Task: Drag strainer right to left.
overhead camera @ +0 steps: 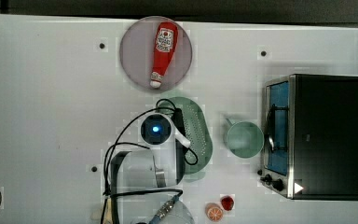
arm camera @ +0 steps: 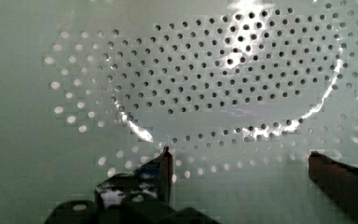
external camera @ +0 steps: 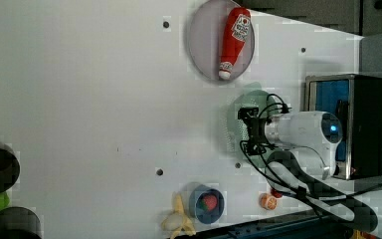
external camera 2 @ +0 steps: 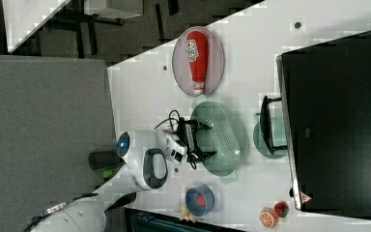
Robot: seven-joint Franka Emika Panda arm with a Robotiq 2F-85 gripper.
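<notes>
- Strainer point(overhead camera: 200, 133): one pale mint-green oval of glossy plastic, its bowl pierced by rows of small round holes; it lies on the white table point(overhead camera: 51, 116) between the grey plate point(overhead camera: 135, 51) and the round green cup point(overhead camera: 244, 139).
- Plate: one, round, bearing one red squeeze bottle point(overhead camera: 164, 51).
- Gripper point(external camera 2: 199, 140): jaws spread wide above the strainer's bowl, holding nothing; contact with the plastic cannot be told.

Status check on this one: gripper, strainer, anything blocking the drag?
Gripper open, over the strainer bowl, nothing held. Strainer flat on table, between grey plate and green cup. Table on the top view's left of strainer bare.
</notes>
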